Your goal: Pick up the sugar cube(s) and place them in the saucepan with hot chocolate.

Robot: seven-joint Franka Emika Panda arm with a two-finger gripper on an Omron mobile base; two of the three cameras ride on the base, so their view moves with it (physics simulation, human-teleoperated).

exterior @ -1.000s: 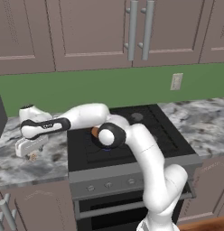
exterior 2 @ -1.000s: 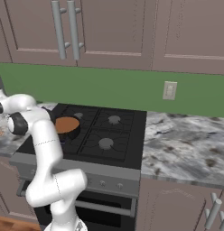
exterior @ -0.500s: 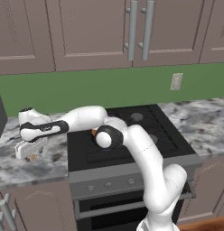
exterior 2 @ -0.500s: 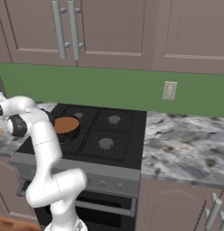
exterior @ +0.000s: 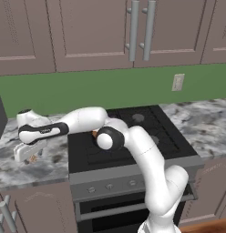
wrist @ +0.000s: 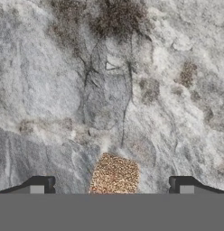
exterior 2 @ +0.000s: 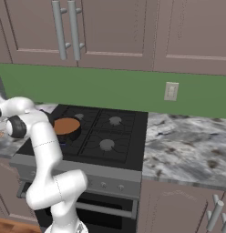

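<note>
One sugar cube [wrist: 114,175] sat on the bench [wrist: 132,90], centred between the wide-apart gripper [wrist: 111,185] tips; I'd drop straight down, then close gently.

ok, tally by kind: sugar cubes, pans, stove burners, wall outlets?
sugar cube: 1
saucepan: 1, on the stove's front left burner
stove burners: 4, e.g.
wall outlet: 1
Total: 7
</note>
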